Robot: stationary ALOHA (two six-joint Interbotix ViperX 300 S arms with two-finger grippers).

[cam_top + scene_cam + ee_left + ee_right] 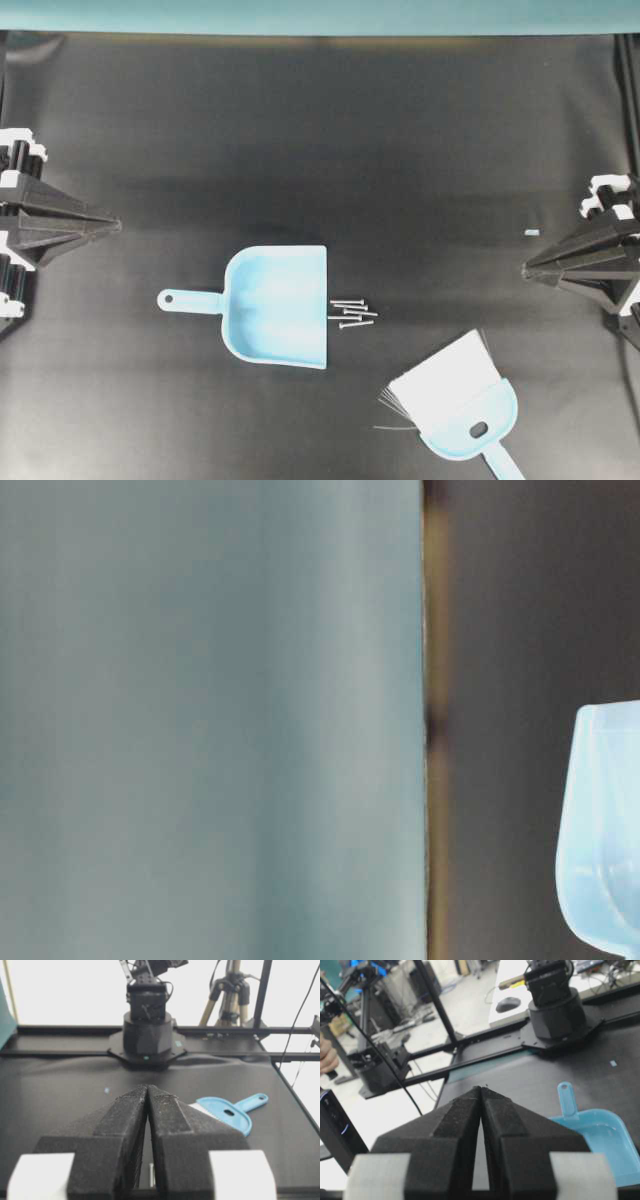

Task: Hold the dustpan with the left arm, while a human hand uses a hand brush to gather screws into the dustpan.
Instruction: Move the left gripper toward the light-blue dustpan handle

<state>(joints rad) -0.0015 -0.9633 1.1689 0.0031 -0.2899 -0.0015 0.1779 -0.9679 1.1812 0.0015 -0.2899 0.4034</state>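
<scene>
Black foam left hand [117, 225] and right hand [527, 268] sit pinched closed, holding nothing, at opposite desk [320, 130] edges. Between them lies the empty light blue dustpan [280, 307], screws [353, 312] just outside its mouth, hand brush [455, 405] nearby.

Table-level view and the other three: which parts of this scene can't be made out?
- Table-level view: a blurred grey-teal panel fills most; the light blue plastic dustpan is cut by the right edge.
- Overhead: the light blue white-bristled hand brush has its handle cut by the bottom edge; the small silver screws are too small to count surely.
- Left wrist view: closed black fingers hide dustpan and screws.
</scene>
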